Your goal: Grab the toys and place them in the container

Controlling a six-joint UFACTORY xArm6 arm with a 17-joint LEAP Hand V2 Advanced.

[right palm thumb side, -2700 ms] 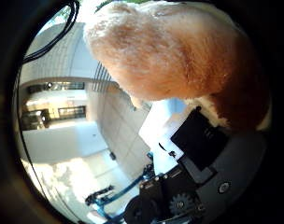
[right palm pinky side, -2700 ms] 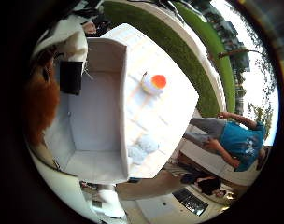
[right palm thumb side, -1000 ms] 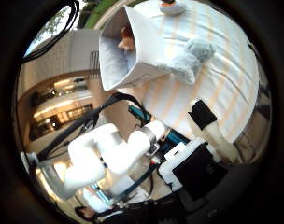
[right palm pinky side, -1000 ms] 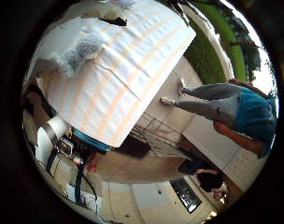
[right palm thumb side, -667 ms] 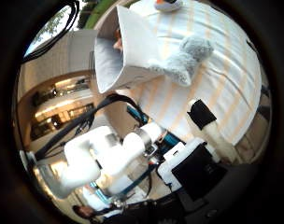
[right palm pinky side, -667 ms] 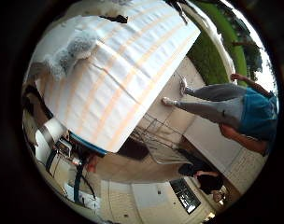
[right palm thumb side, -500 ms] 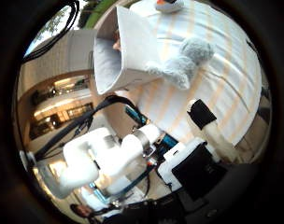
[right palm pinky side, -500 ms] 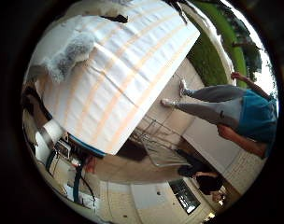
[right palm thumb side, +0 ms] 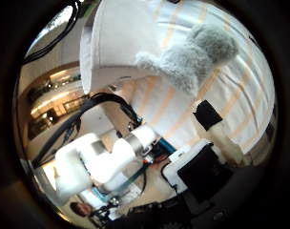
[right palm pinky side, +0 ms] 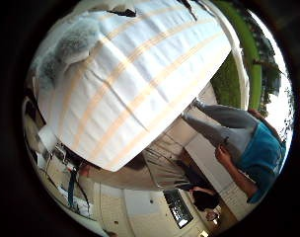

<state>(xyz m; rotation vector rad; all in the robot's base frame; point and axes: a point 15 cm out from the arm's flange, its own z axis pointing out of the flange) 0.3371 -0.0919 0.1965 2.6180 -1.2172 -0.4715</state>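
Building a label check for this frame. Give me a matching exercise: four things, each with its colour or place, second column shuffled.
Things:
1. plush toy
2. container
3. tablecloth
4. hand

Descriptions:
A. white with orange stripes
B. white, standing on the table beside the toy
C. grey and fluffy, lying on the cloth
D. black and white parts, above the table, holding nothing

Pairs: 1-C, 2-B, 3-A, 4-D

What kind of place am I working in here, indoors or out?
Likely an outdoor yard or patio beside a building. A lawn and sky show past the table, paving lies under it, and building fronts stand behind the arm. A grey plush toy lies beside the container.
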